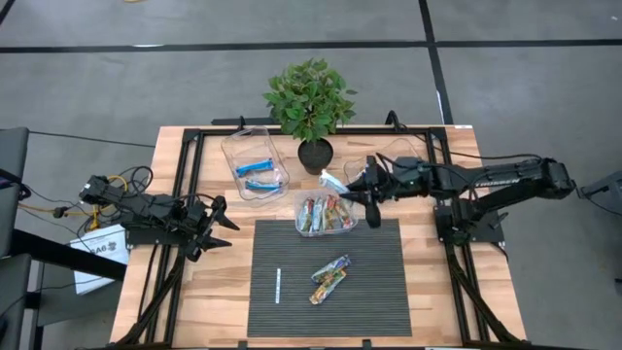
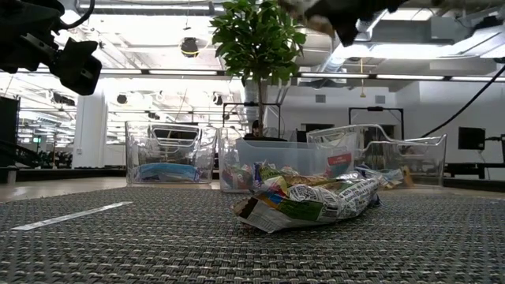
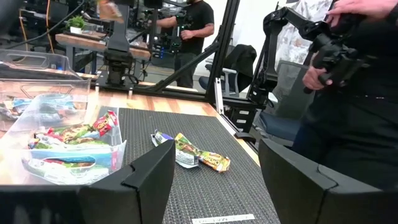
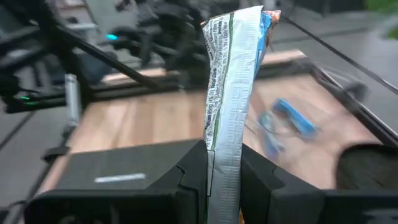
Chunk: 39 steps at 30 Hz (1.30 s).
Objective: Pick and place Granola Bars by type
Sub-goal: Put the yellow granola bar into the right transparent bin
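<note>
While the right gripper (image 1: 342, 184) hung over the table between the plant pot (image 1: 315, 154) and the tub of multicoloured bars (image 1: 326, 213), its fingers were clamped on a blue-and-silver granola bar (image 4: 233, 93). In the right wrist view the bar stood up out of the fingers, long axis running straight away from them, w/ the lower end hidden between the pads. The tub w/ blue bars (image 1: 255, 165) lay beyond the bar's free end, to the left past the pot, but the judged next move was a carry to the third tub, under the right arm. The right arm was far nearer than the left.

The left gripper (image 1: 216, 226) waited at the left edge of the mat (image 1: 374, 292), fingers part open, holding nothing. Two more bars (image 1: 330, 279) lay loose on the mat, touching or overlapping; which type they were was hard to tell from above. A thin white stick (image 1: 278, 285) lay well apart from them.

The third tub (image 1: 398, 151) was mostly hidden under the right arm, contents unclear. In the low view the right gripper was cut off at the top.
</note>
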Motion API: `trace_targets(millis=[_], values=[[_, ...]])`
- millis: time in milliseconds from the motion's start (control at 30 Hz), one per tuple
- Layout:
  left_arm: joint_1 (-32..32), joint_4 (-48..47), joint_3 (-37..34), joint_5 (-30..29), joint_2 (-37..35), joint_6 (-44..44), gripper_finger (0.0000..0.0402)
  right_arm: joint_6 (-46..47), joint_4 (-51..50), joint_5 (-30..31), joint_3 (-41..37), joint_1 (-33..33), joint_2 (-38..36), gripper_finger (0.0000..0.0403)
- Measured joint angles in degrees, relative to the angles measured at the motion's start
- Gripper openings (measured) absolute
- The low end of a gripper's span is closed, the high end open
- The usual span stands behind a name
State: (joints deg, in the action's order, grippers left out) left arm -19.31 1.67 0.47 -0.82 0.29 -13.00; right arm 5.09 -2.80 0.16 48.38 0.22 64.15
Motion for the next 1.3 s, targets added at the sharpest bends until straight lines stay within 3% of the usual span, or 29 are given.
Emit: trace_targets(millis=[333,933,1300], values=[[0.00,-0.02,0.02,0.00,-0.01,0.00,0.0224,6.54,-11.25,4.59,-0.02,-10.14,0.01,0.0058],[-0.02,-0.02,0.00,0.01,-0.01,0.12,0.0224,23.18,-29.29,4.58,-0.02,-22.61,-0.12,0.0058],[-0.02,-0.02,0.01,0.00,0.00,-0.03,0.0224,23.56,-39.30,4.48,-0.02,-27.21,-1.26,0.0058]])
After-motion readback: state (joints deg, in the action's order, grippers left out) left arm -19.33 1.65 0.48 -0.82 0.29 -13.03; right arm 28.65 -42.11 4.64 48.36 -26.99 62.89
